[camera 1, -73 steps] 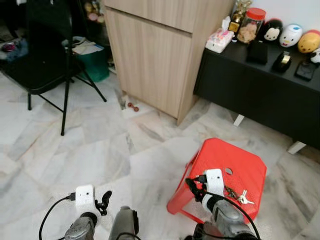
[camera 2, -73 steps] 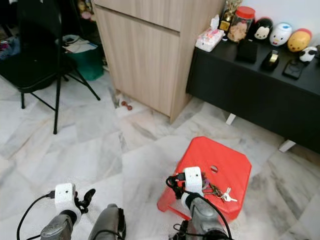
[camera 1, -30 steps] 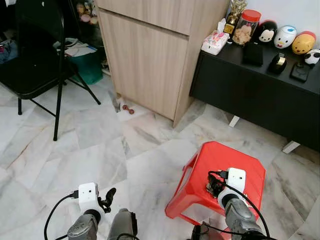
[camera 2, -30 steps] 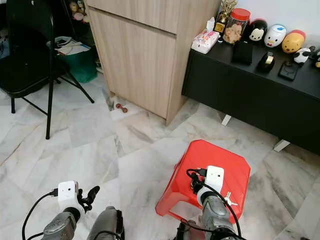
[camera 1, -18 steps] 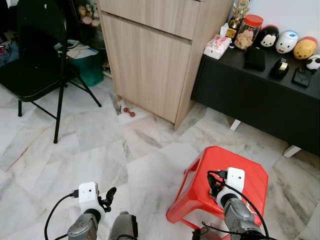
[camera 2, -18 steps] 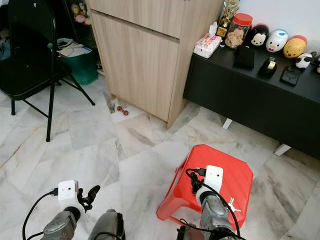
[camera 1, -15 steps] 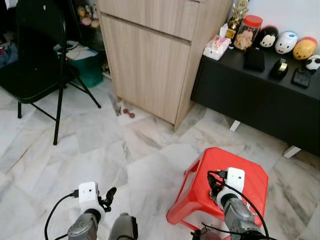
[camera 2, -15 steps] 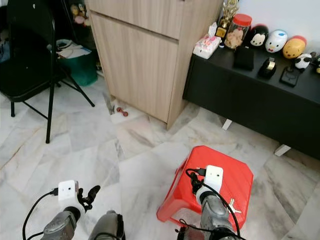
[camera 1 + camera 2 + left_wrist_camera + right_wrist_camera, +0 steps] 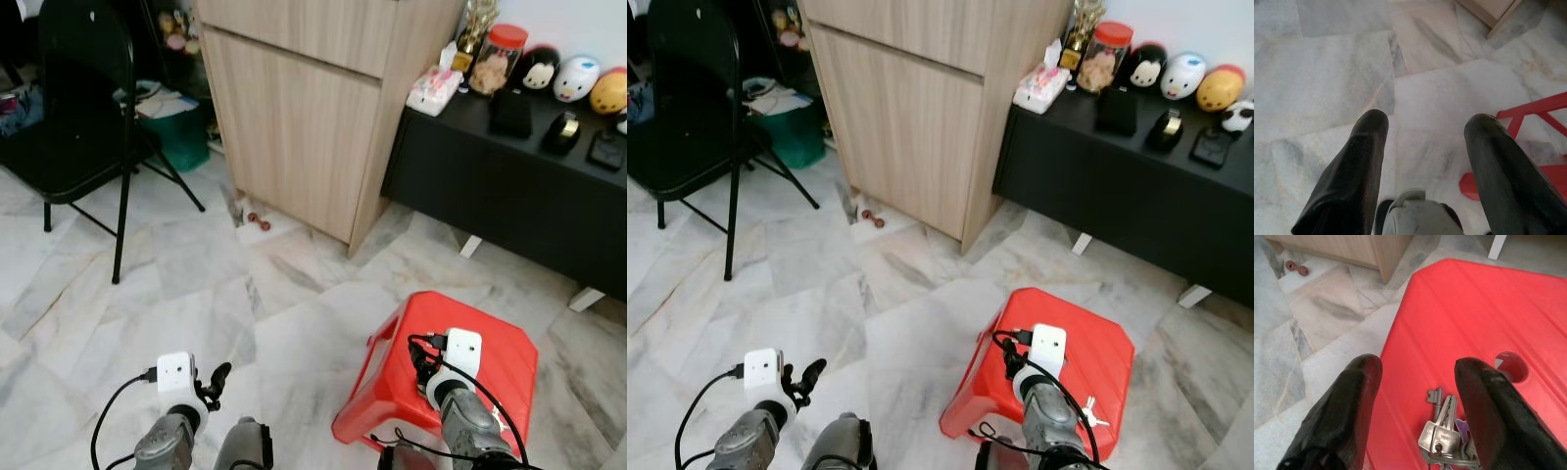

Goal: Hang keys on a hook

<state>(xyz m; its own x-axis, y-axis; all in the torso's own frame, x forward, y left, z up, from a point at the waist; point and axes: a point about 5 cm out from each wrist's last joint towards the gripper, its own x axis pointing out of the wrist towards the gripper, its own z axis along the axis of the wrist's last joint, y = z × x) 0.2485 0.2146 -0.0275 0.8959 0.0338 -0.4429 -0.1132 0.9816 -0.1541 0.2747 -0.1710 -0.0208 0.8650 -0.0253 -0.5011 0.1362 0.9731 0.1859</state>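
a red plastic stool (image 9: 495,343) is seen on the pale marble floor (image 9: 147,284), and everything else is placed from it. the keys (image 9: 1442,433), a small silver bunch on a ring, are lying flat on the stool's top, near the round hole (image 9: 1511,366) in that top and toward the robot's side of it; a key tip is also caught at the stool's near right part (image 9: 1089,417). the right gripper (image 9: 1418,382) is held just above the stool's top with its two black fingers spread apart, released, and the keys are seen between and just below the fingers (image 9: 1484,406) without being touched. the left gripper (image 9: 1422,147) is held high over the floor, well to the left of the stool, its fingers also spread and nothing caught between them; one red leg of the stool is seen at the edge of its wrist view. beyond the stool a light wooden cabinet (image 9: 313,108) is standing, and to the right of that, behind the stool, a low black sideboard (image 9: 509,186) is set, topped with a jar (image 9: 498,54) and round toy figures (image 9: 576,76). far to the left of the stool a black folding chair (image 9: 78,127) is placed.
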